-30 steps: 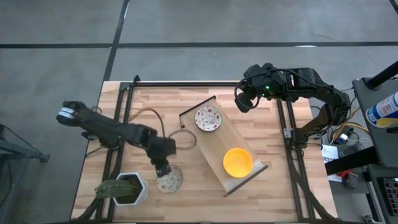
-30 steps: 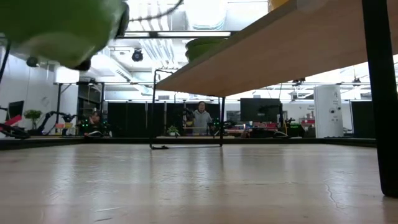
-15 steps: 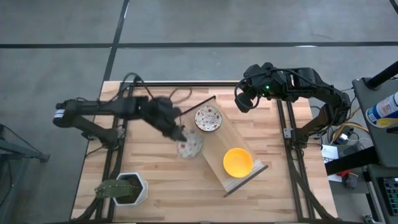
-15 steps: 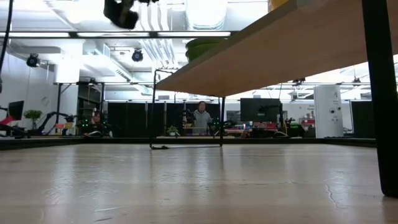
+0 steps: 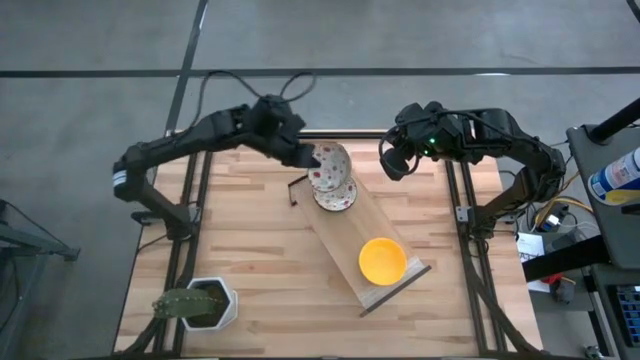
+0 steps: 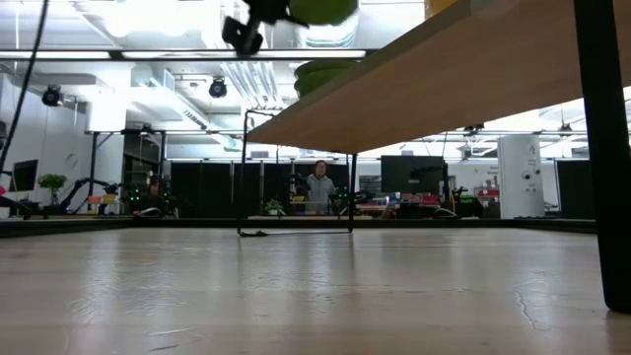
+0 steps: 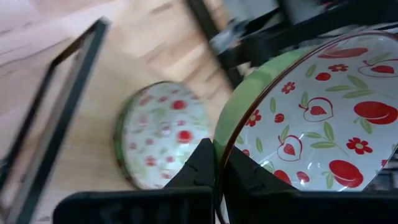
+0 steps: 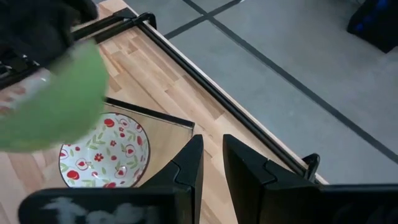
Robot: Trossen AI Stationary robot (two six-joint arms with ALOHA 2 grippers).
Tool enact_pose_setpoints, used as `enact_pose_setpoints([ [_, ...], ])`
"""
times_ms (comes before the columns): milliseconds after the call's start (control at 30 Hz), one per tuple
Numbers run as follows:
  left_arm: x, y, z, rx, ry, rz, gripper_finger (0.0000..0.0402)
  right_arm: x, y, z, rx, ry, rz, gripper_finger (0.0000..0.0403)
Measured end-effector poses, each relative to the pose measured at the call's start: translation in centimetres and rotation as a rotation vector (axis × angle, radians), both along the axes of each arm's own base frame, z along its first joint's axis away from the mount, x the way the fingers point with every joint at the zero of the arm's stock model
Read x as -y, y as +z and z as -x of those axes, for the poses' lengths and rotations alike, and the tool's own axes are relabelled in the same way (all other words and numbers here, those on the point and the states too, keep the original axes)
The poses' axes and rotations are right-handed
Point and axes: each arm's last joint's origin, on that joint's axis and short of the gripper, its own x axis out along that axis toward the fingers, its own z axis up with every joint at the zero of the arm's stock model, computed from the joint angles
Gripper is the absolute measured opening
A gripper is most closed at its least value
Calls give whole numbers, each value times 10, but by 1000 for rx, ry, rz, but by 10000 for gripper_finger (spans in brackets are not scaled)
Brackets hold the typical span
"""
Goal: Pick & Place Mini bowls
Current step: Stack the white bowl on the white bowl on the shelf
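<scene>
Mini bowl, floral-patterned with a green outside (image 5: 331, 160), is in carry: the left hand (image 5: 305, 158) is clenched on its rim and holds it tilted in the air just above the patterned bowl (image 5: 336, 192) already lying at the far end of the raised wooden board (image 5: 385, 290). A yellow bowl (image 5: 382, 259) sits at the board's near end.

Step in hand, as I judge it: placing. Next move calls for levelling the bowl, lowering it and letting go.

Right hand (image 5: 392, 160) waits near the table's far edge, fingers slightly apart, empty.

Left wrist view shows the rim pinched between the fingers (image 7: 205, 163); the high view hides that. The low view shows the board's underside (image 6: 434, 84) and, at the top, the left gripper with the held bowl.
</scene>
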Motion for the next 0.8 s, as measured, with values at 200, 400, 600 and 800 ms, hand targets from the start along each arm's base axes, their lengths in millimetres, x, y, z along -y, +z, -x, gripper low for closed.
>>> enact_pose_setpoints([
  [200,-10,-21,-26,-180,-24,11,7,0,0,4,-15,-3,-2,57],
  [400,-18,-22,-48,-229,-37,2,7,0,-1,5,-32,-3,-3,57],
  [600,-20,-26,-57,-365,-74,1,7,0,-2,6,-48,-11,6,57],
  [800,-18,-31,-61,-442,-83,-41,7,0,-4,8,-74,-19,14,57],
])
